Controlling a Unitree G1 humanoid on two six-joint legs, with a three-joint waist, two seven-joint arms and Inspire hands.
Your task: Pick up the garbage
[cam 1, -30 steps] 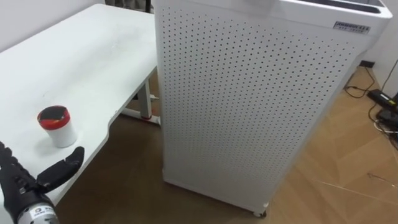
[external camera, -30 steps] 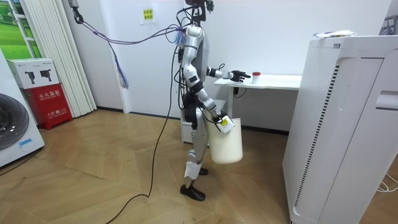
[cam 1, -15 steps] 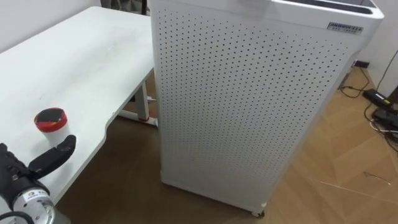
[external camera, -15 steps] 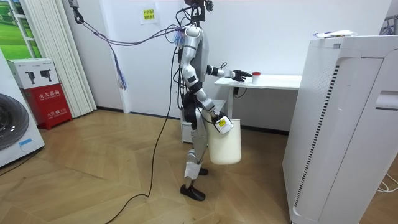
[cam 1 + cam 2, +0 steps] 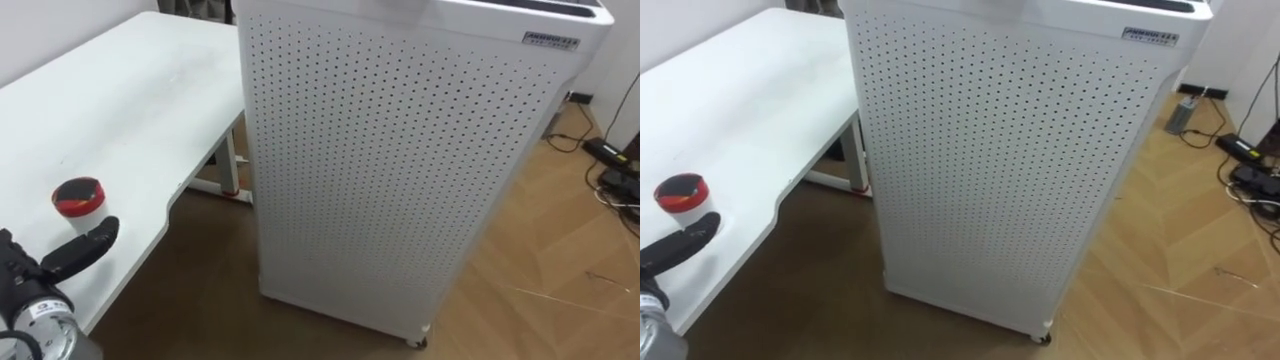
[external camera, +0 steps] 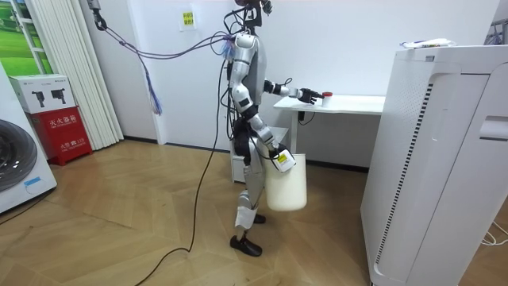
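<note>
A small white cup with a red lid (image 5: 80,203) stands near the front edge of the white table (image 5: 130,100). My left hand (image 5: 80,248) reaches in from the lower left, its fingers straight and its thumb just below the cup, a little apart from it. In the room view the left hand (image 6: 308,95) is stretched out over the table beside the cup (image 6: 326,98). My right hand (image 6: 277,156) hangs at my side, shut on the rim of a white bin (image 6: 286,184) that dangles from it.
A tall white perforated cabinet (image 5: 390,160) on castors stands right of the table, close by. Cables and a power strip (image 5: 612,158) lie on the wooden floor at the far right. A washing machine (image 6: 16,171) and a red box (image 6: 59,131) stand at the room view's left.
My left hand has moved forward along the table, and its thumb now lies closer under the cup. The bin at my right side has swung slightly.
</note>
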